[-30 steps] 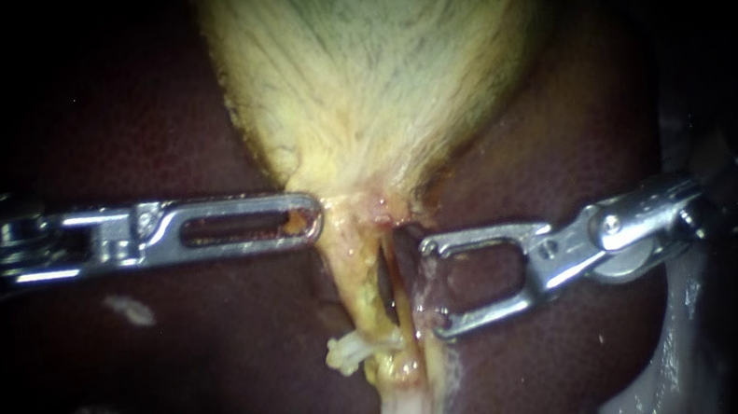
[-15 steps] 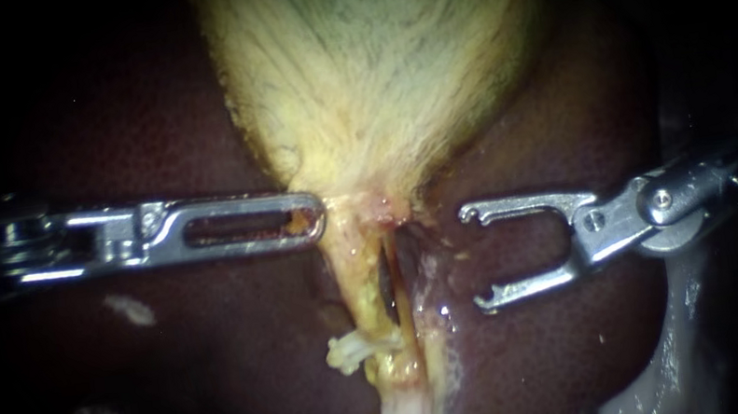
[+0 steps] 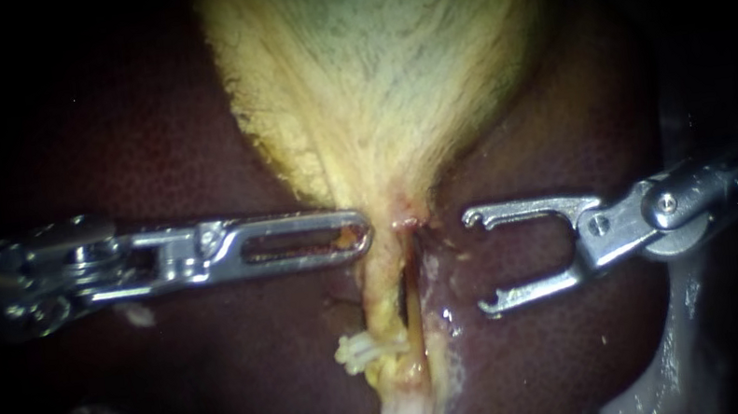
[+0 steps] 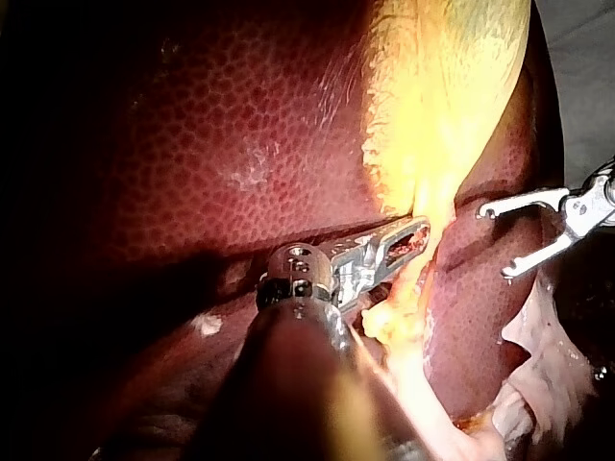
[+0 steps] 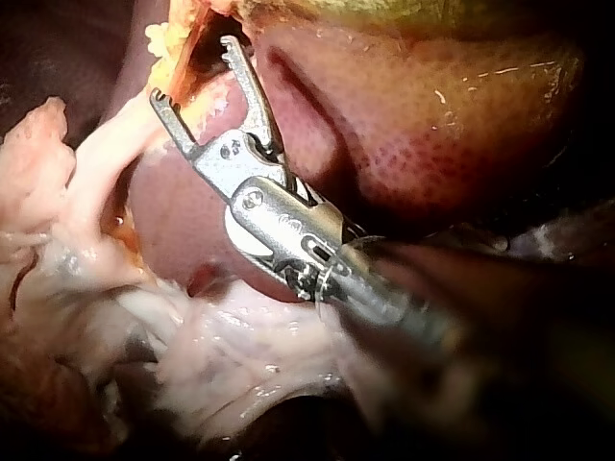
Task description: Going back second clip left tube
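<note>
steel right instrument gapes empty over the liver; left instrument clamps the gallbladder.

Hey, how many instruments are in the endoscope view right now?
2. The left instrument comes in from the left, jaws shut on the gallbladder at its narrow end. The right instrument comes in from the right, jaws open and empty. No others show.
</note>
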`<state>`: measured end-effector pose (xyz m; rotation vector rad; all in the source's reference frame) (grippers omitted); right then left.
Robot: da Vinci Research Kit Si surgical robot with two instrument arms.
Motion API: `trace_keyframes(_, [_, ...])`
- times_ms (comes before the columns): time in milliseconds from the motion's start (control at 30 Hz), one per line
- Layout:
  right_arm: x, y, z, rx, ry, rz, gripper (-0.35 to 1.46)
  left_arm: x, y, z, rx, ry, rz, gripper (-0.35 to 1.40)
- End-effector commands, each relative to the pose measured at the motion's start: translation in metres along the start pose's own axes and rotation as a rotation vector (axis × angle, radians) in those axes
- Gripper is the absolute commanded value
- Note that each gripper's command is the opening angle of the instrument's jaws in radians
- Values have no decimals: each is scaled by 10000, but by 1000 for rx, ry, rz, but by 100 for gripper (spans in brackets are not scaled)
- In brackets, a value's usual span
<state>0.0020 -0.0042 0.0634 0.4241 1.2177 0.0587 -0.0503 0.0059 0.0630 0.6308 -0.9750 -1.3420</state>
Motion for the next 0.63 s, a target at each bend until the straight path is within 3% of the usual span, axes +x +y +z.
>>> trace_keyframes(33, [0,0,0,0,0,0,60,0,0,1,0,0,0,-35])
trace_keyframes(633, [0,-1,-2,1,0,0,60,-1,3,2,0,1,0,-35])
